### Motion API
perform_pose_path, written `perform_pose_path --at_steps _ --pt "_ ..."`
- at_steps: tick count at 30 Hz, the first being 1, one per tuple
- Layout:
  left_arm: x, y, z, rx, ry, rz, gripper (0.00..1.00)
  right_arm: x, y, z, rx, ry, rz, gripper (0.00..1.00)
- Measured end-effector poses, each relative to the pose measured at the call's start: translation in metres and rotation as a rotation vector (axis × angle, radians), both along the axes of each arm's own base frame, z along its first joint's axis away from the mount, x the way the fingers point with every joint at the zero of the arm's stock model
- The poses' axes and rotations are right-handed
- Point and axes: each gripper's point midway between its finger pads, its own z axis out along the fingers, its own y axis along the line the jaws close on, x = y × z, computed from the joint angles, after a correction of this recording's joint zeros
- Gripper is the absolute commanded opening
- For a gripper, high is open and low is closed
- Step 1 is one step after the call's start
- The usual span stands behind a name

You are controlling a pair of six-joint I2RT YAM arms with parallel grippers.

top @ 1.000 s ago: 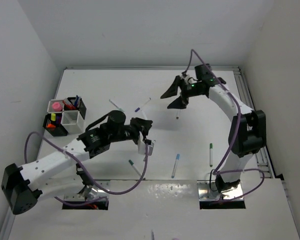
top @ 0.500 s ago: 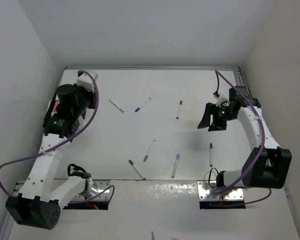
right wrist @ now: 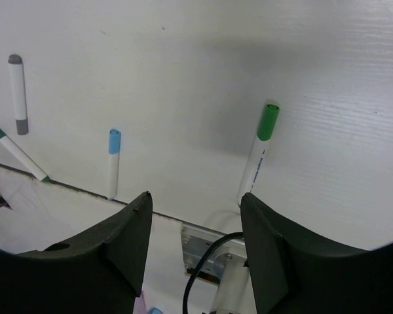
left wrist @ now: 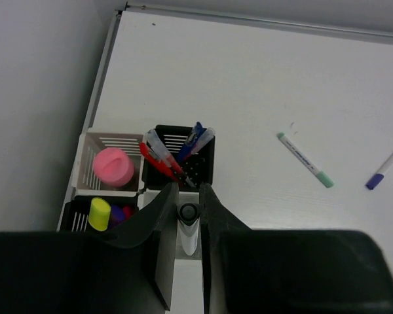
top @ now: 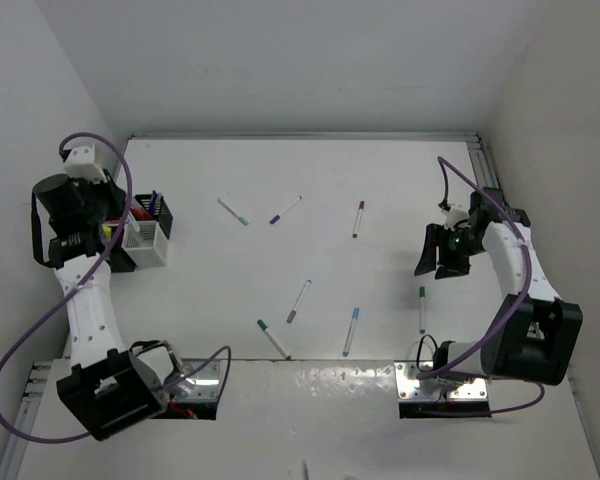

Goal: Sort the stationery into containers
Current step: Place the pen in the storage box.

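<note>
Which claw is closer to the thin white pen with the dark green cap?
Right. The right gripper hovers open just beyond the thin white pen with the dark green cap; the left gripper, shut on a white pen, is far off left, above the mesh pen holders.

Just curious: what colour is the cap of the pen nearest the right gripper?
Green cap, clearest in the right wrist view.

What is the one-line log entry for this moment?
left gripper: shut on pen, beside holders | right gripper: open, near green-capped pen | loose pens on table
</note>
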Motion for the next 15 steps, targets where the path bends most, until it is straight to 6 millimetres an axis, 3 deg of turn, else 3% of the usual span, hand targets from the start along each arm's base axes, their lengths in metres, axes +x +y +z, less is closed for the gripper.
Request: perform_pose_path --at_steps 4,10,15 --pt "0.005 0.022 -0.012 -0.029 -0.003 0.008 0.0 -0.004 -0.002 -0.003 -0.01 0.009 0.0 0.54" --pt "0.015 0.03 -0.021 -0.045 -0.043 -0.051 0.0 -0.009 -0.001 -0.007 -0.007 0.026 0.0 0.53" --pt "0.02 0.029 -0.055 -0.095 -0.018 -0.103 0.02 -0.009 -0.001 -0.01 -0.007 0.024 0.0 0.5"
